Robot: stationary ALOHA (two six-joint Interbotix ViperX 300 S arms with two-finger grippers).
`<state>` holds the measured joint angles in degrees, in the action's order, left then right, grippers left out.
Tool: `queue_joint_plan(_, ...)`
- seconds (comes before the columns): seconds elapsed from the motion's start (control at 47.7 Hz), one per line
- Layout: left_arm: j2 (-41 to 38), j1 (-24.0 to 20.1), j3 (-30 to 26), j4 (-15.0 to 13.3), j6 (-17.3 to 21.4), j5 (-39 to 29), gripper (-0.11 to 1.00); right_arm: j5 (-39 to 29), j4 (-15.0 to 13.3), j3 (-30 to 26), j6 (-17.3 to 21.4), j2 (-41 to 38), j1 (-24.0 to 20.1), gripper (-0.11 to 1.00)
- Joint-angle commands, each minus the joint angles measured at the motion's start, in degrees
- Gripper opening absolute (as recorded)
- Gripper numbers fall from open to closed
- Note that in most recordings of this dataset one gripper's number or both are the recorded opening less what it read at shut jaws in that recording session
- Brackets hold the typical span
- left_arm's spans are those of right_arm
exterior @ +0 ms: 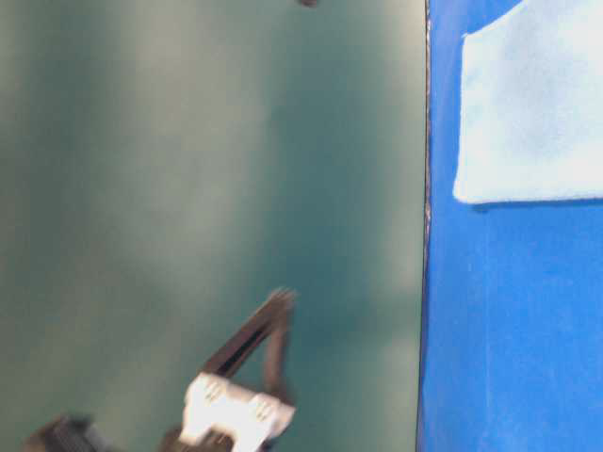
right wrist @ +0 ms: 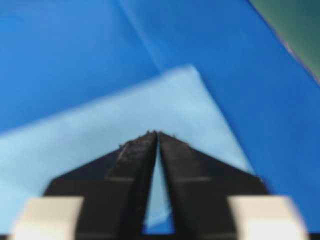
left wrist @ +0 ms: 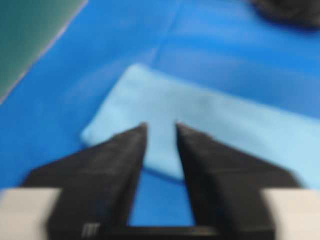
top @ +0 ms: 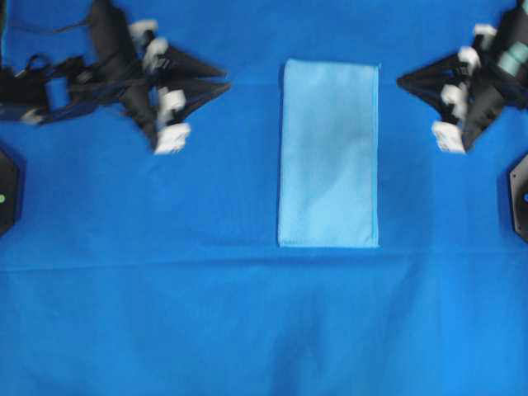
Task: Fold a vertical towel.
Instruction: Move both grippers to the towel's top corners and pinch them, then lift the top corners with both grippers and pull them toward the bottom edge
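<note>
A: Where is the towel (top: 329, 153) in relation to the fingers?

B: It lies flat on the blue cloth (top: 247, 330), long side running away from the arms' side line, between the two grippers and apart from both. The left gripper (top: 224, 84) points its tips toward the towel's near long edge; the right gripper (top: 402, 81) does the same from the other side. Both aim at the upper part of the towel as the overhead view shows it.

A: Are the fingers holding anything?

B: No. In the left wrist view the left gripper (left wrist: 161, 127) has a clear gap between its fingers, nothing in it, and the towel (left wrist: 225, 130) sits just beyond the tips. In the right wrist view the right gripper (right wrist: 152, 133) has its tips drawn together, almost touching, with only a slit lower down. Nothing is pinched; the towel (right wrist: 125, 115) lies past them.

A: Why stand like that?

B: My guess is that each arm is lined up on a corner at the same end, so the two can lift that end together and fold it over lengthwise. The fold is not yet begun; the towel looks undisturbed.
</note>
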<state>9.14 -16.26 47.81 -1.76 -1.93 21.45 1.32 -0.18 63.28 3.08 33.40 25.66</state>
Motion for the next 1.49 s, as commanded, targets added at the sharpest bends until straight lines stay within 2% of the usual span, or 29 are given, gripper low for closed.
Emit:
queue_joint_plan(0.0, -4.6, -1.5, -4.2, -0.1, -0.1, 0.3, 0.41, 0.4, -0.8, -2.0, -0.1, -4.4, 2.3, 0.33)
queue_joint_plan(0.042, -7.5, -2.3, -6.1, -0.1, 0.0, 0.3, 0.55, 0.6, -1.3, -2.4, -0.3, -6.8, 3.3, 0.47)
queue_joint_plan(0.105, -10.6, -3.3, -8.1, -0.1, 0.0, 0.2, 0.7, 1.1, -2.3, -3.1, -0.3, -10.5, 4.7, 0.61)
queue_joint_plan(0.168, -13.7, -4.3, -10.0, -0.1, 0.4, 0.2, 0.76, 2.3, -3.3, -4.0, -0.3, -14.6, 6.2, 0.63)
queue_joint_plan(0.294, -19.7, -5.6, -13.8, -0.1, 0.8, 0.2, 0.74, 5.4, -4.7, -5.3, -0.4, -20.7, 8.4, 0.58)
queue_joint_plan(0.567, -29.9, -7.1, -20.3, -0.1, 0.9, 0.5, 0.74, 10.5, -5.4, -7.9, -0.4, -31.1, 10.8, 0.59)
queue_joint_plan(0.923, -35.3, -7.3, -24.4, 0.0, 1.1, 0.1, 0.73, 11.3, -5.4, -8.3, -0.4, -34.5, 12.0, 0.57)
queue_joint_plan(0.986, -35.7, -7.1, -24.7, 0.1, 1.1, -0.2, 0.69, 11.3, -5.4, -8.3, -0.4, -34.8, 12.0, 0.54)
queue_joint_plan(1.049, -36.3, -7.1, -25.0, 0.1, 1.3, -0.5, 0.6, 11.3, -5.5, -8.3, -0.4, -35.2, 12.0, 0.47)
queue_joint_plan(1.091, -36.7, -7.1, -25.2, 0.1, 1.3, -0.8, 0.51, 11.3, -5.4, -8.4, -0.4, -35.5, 12.0, 0.4)
queue_joint_plan(1.217, -37.0, -7.0, -25.1, 0.1, 1.3, -0.8, 0.17, 11.1, -5.5, -8.2, -0.4, -36.0, 11.9, 0.08)
queue_joint_plan(1.28, -36.9, -6.9, -25.0, 0.1, 1.4, -0.8, 0.05, 11.1, -5.5, -8.0, -0.4, -35.9, 11.9, 0.06)
queue_joint_plan(1.469, -35.6, -6.4, -24.3, 0.1, 1.8, -0.9, 0.03, 11.3, -5.4, -8.2, -0.2, -35.5, 11.8, 0.06)
